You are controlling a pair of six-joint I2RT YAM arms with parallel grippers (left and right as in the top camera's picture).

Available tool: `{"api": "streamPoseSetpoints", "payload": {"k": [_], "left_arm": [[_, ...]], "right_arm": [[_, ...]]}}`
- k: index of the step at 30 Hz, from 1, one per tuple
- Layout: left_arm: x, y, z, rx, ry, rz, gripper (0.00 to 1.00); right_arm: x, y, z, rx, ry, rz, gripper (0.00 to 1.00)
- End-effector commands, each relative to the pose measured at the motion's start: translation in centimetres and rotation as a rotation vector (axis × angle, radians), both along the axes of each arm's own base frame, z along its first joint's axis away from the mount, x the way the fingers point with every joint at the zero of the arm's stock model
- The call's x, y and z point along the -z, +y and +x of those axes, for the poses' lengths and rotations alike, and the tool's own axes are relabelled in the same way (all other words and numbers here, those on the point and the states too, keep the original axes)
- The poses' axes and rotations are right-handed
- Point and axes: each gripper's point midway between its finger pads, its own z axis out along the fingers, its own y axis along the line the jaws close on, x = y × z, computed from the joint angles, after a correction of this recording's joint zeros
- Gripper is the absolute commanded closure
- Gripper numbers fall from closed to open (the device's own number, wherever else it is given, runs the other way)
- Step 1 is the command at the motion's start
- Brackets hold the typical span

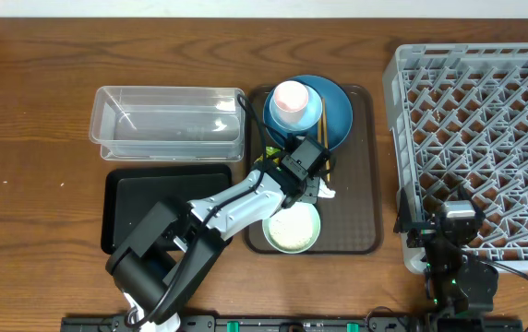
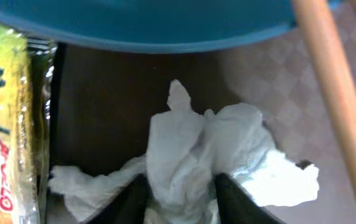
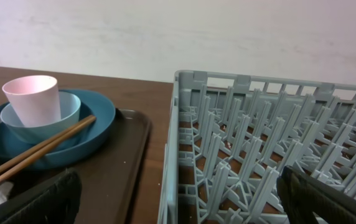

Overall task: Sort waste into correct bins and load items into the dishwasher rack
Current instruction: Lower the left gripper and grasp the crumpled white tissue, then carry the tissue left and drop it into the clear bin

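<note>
Where the crumpled white tissue (image 2: 203,149) lies on the brown serving tray (image 2: 277,74), the left gripper (image 2: 181,190) is narrowed onto it, with both fingers (image 2: 128,199) pressing its sides. The yellow-green snack wrapper (image 2: 4,112) sits just beside it. The dark blue plate (image 2: 153,22) lies just beyond, and the wooden chopsticks (image 2: 330,106) run past on the opposite side. The right gripper (image 3: 179,199) stands wide and empty at the near edge of the dishwasher rack (image 3: 259,124).
</note>
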Motion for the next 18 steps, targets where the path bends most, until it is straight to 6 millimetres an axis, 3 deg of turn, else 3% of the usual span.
{"api": "streamPoseSetpoints", "payload": {"k": [1,6,9,13,18], "left_arm": [[0.5,0.3,0.0,-0.005,-0.001,0.019,0.76],[0.1,0.4,0.0,-0.005,-0.004,0.016,0.89],[-1.4,0.4,0.2,0.011,-0.032,0.004,0.93],[-5.1,2.1,1.2,-0.037,-0.11,0.01,0.94],[-10.6,6.1,1.9,-0.131,-0.22,0.039,0.94]], "right_arm": [[0.0,-0.2,0.0,0.009,-0.003,-0.008,0.01],[0.0,-0.2,0.0,0.009,-0.003,-0.008,0.01],[0.0,-0.2,0.0,0.009,-0.003,-0.008,0.01],[0.0,-0.2,0.0,0.009,-0.003,-0.008,0.01],[0.0,-0.2,0.0,0.009,-0.003,-0.008,0.01]]}}
